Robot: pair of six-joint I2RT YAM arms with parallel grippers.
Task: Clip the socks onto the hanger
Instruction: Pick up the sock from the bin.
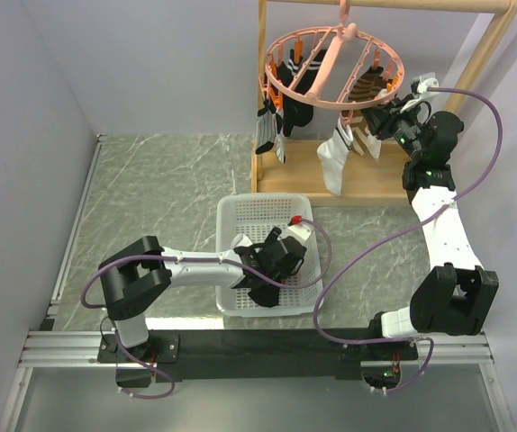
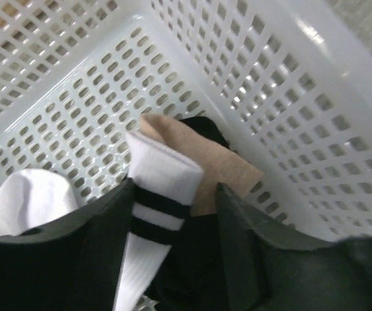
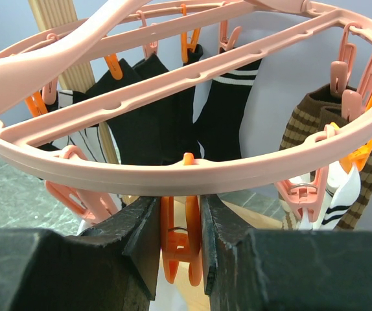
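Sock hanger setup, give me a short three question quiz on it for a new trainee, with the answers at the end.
1. True or false: the right claw is closed on an orange clip at the hanger rim.
2. Where is the left claw? A in the white basket, B at the wooden rack, C above bare table.
3. Fill in: the sock between the left claw's fingers is white with two ___ stripes.
Key: 1 true; 2 A; 3 black.

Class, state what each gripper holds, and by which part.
Right gripper: an orange clip under the hanger rim, squeezed by its sides. Left gripper: nothing; open jaws straddle the cuff of a striped white sock.
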